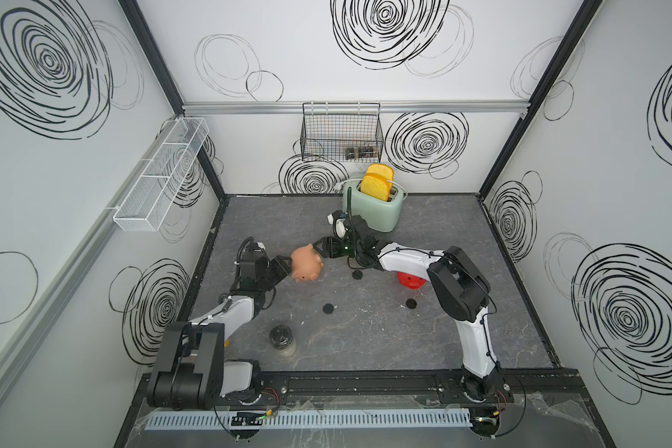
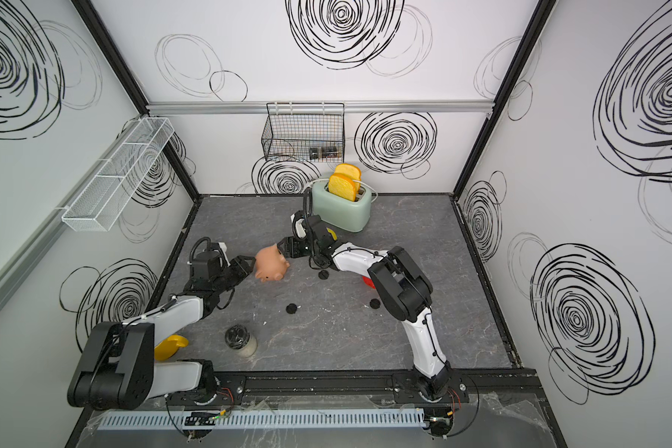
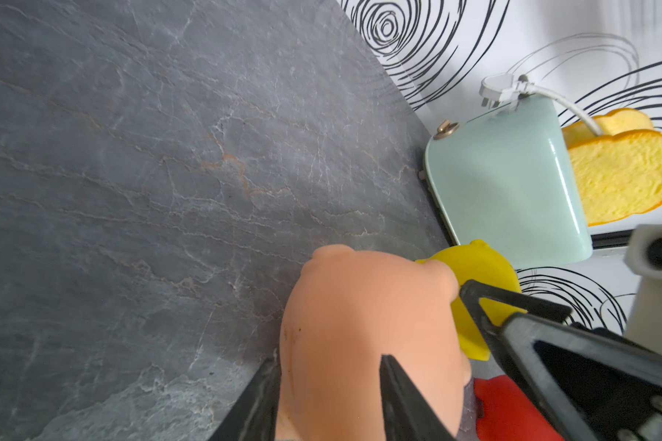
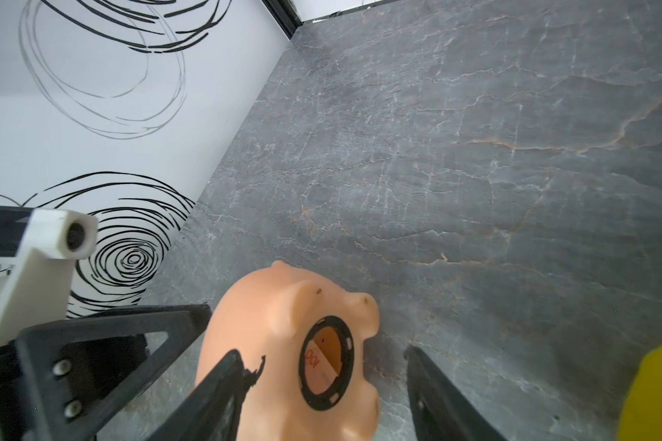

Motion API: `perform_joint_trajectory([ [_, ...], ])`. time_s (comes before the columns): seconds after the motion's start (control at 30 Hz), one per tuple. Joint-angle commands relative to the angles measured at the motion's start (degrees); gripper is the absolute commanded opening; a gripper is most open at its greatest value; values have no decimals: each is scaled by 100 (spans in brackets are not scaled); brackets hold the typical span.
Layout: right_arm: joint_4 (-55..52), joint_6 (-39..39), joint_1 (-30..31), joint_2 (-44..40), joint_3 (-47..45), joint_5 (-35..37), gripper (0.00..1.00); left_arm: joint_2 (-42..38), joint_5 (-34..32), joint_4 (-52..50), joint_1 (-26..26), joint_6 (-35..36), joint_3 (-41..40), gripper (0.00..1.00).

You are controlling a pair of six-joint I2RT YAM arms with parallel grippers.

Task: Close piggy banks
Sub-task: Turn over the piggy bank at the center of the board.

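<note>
A pale pink piggy bank (image 1: 307, 263) (image 2: 272, 265) hangs above the table, with my left gripper (image 1: 288, 265) (image 3: 329, 357) shut on its body (image 3: 360, 305). Its belly hole (image 4: 327, 362) has a black rim and faces my right gripper (image 1: 321, 248) (image 4: 322, 351). That gripper is open, with one finger in front of the pig (image 4: 276, 305) and the other clear of it. The red piggy bank (image 1: 410, 280) lies partly under the right arm. The yellow piggy bank (image 2: 330, 234) (image 3: 474, 267) peeks out behind the right wrist. Three black round plugs (image 1: 357, 274) (image 1: 328, 308) (image 1: 411, 303) lie on the table.
A mint-green toaster (image 1: 373, 209) with bread slices stands at the back wall. A jar with a black lid (image 1: 282, 339) stands near the front left. A yellow mug (image 2: 169, 345) shows beside the left arm. A wire basket (image 1: 342, 132) and a white mesh shelf (image 1: 160, 182) hang on the walls.
</note>
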Motion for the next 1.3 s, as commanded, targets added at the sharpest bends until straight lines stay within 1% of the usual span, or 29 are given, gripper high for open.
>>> perform_joint_trajectory([
  [0.0, 524, 166, 35, 90, 227, 166, 69, -57, -80, 488, 67, -70, -116, 47],
  [0.37, 975, 538, 82, 463, 330, -26, 70, 89, -28, 909, 19, -21, -362, 47],
  [0.6, 945, 826, 173, 589, 486, -42, 69, 74, -43, 982, -8, 58, -453, 47],
  [1.1, 1027, 1083, 412, 711, 535, 115, 69, 125, 18, 1057, -82, 94, -556, 46],
  [1.27, 1076, 1222, 440, 808, 554, 32, 69, 181, 32, 1111, -113, 95, -587, 46],
])
